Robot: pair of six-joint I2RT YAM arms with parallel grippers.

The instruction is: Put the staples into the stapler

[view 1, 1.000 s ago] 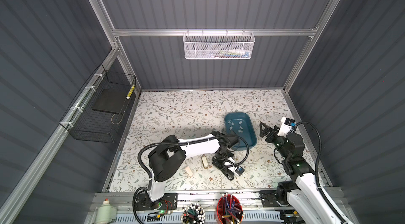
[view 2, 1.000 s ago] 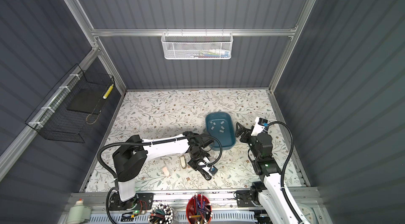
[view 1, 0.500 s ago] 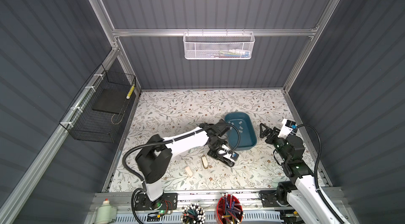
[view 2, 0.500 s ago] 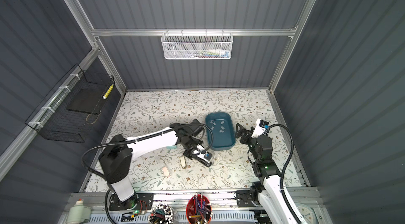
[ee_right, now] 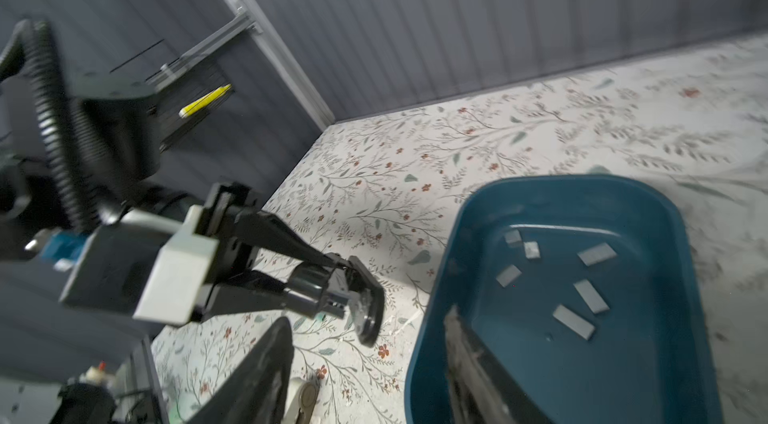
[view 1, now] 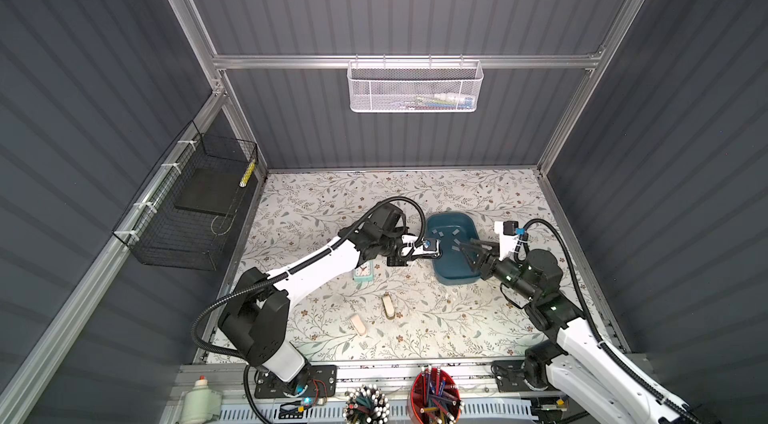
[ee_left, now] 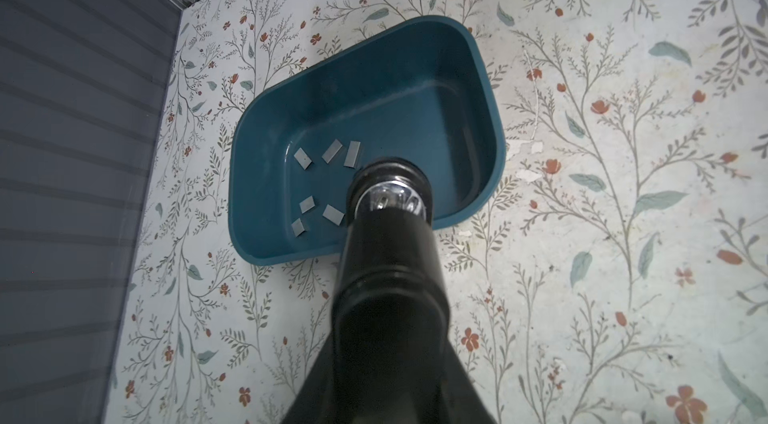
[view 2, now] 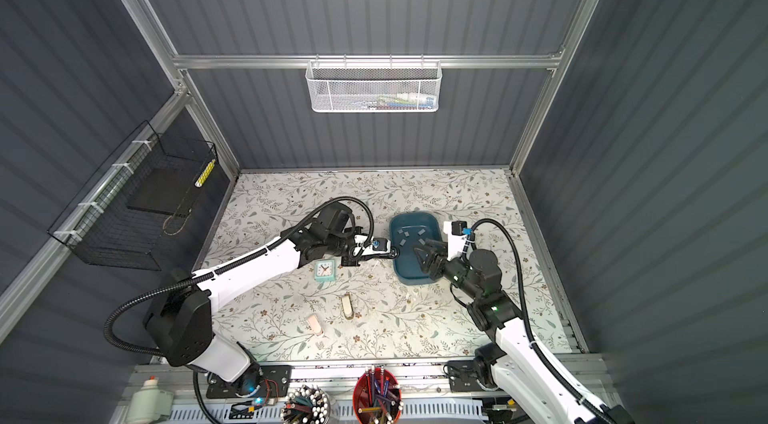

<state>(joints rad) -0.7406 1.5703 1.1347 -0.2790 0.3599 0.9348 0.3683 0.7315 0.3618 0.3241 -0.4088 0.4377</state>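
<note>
My left gripper [view 1: 430, 255] [view 2: 388, 253] [ee_left: 388, 339] is shut on a black stapler [ee_left: 390, 235] [ee_right: 365, 305] with a chrome end, held above the mat just left of the teal tray [view 1: 457, 272] [view 2: 411, 276] [ee_left: 494, 131] [ee_right: 432, 318]. Several flat grey staples [view 1: 446, 231] [view 2: 409, 231] [ee_left: 332, 151] [ee_right: 590, 295] lie loose on the tray floor. My right gripper [view 1: 467, 249] [view 2: 420, 249] [ee_right: 368, 330] hangs open over the tray's near half, its fingers pointing towards the stapler with nothing between them.
A small teal clock [view 1: 364, 271] stands under the left forearm. Nearer the front lie a beige mini stapler [view 1: 388, 305] and a pink one [view 1: 358, 324]. Two pen cups [view 1: 434, 397] stand at the front rail. A wire basket [view 1: 187, 210] hangs on the left wall.
The left arm has lifted the black stapler from the front of the mat and carried it back to the tray's left rim. The right gripper has moved left over the tray and its jaws have narrowed.
</note>
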